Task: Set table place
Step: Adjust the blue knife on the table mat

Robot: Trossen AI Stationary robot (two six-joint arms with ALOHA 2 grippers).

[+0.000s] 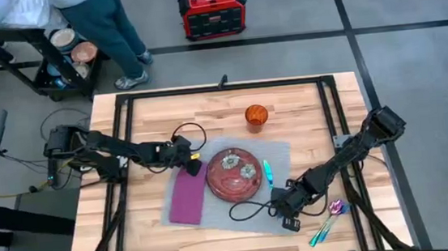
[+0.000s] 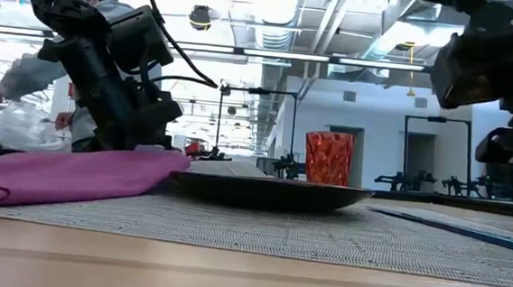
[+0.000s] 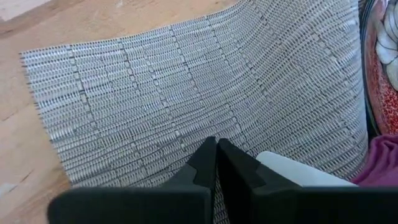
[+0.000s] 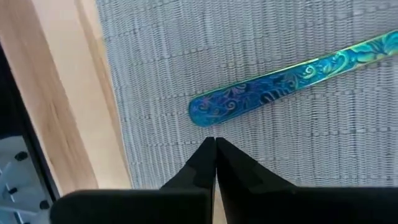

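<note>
Both grippers, left (image 3: 216, 146) and right (image 4: 215, 146), pinched together over the limp woven place (image 1: 279, 155); lift by an edge.

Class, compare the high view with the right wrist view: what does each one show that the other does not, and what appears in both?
Only the high view shows the red plate, the purple napkin, the orange glass, the left gripper at the placemat's far-left edge, and more cutlery lying off the mat near the right arm.

Only the right wrist view shows the floral pattern on the blue utensil handle and the right gripper with its fingers closed together just short of it.

Both show the grey placemat on the wooden table.
</note>
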